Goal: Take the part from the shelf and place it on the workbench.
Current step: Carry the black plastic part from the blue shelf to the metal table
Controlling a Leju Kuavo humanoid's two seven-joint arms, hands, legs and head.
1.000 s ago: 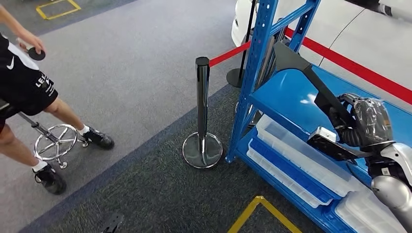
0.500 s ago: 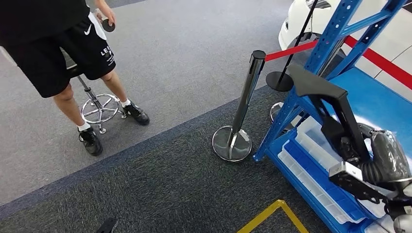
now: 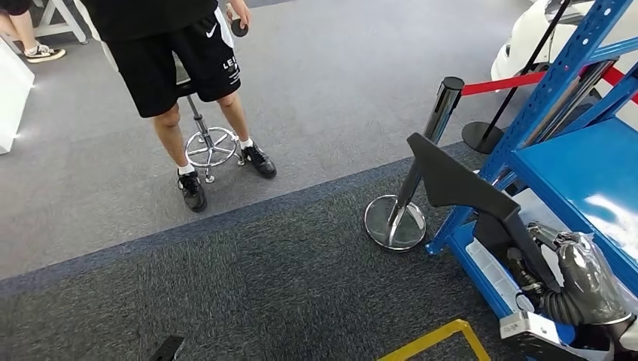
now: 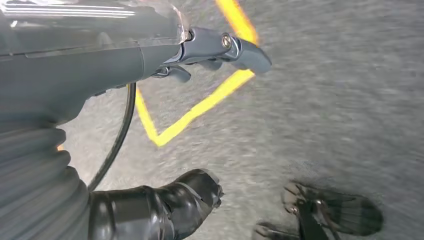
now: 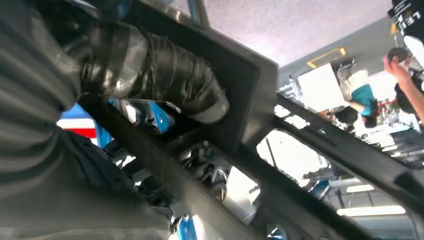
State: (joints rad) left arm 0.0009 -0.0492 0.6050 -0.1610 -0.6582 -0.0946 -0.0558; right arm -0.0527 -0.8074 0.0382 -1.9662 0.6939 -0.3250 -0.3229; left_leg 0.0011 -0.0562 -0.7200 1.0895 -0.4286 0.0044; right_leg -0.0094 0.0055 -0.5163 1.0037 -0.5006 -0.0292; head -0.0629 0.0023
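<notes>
Grey carpet lies ahead; beside the blue shelf [image 3: 594, 162], the right hand [image 3: 583, 274] clamps the black part [image 3: 459, 184], long axis slanting up-left (left hand [image 4: 165, 90] empty, fingers apart).

- On the black shorts [image 3: 169, 64] of the person standing ahead of me I see a white swoosh logo near the top.
- Just below that logo, white letters begin "LE"; I cannot make out what follows.
- In my right wrist view, the same black shorts [image 5: 409, 16] show white letters that read "LE", cut off at the picture's edge.
- I find nothing else that I can read.
</notes>
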